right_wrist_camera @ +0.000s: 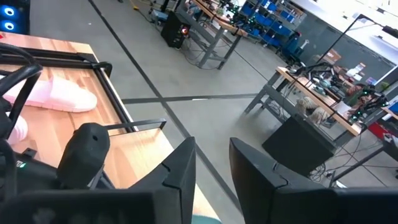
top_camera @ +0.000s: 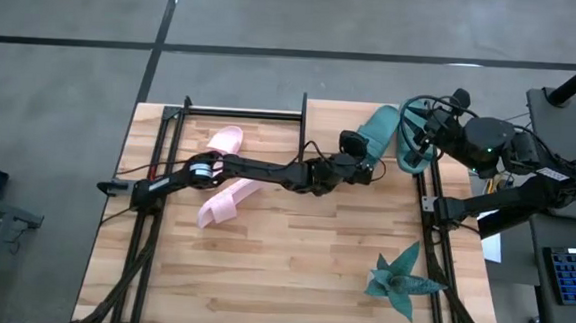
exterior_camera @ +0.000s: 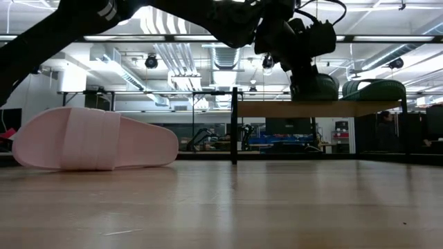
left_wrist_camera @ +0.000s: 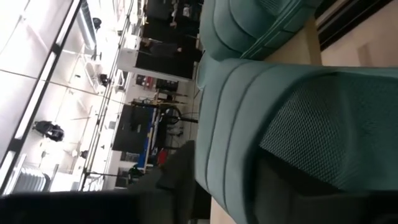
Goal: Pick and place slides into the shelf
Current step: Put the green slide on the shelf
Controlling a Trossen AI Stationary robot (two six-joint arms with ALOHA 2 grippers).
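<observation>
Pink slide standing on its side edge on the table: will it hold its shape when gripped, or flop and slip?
The pink slide looks thick and moulded, so it probably bends slightly rather than flopping. Its arched strap stands up by itself, suggesting springy foam, likely light. It rests on its side edge on the table, so a push could tip it over.

2 black jointed arms are seen, the left arm (top_camera: 257,170) banded in silver, the right arm (top_camera: 496,199) looped with cables.
</observation>
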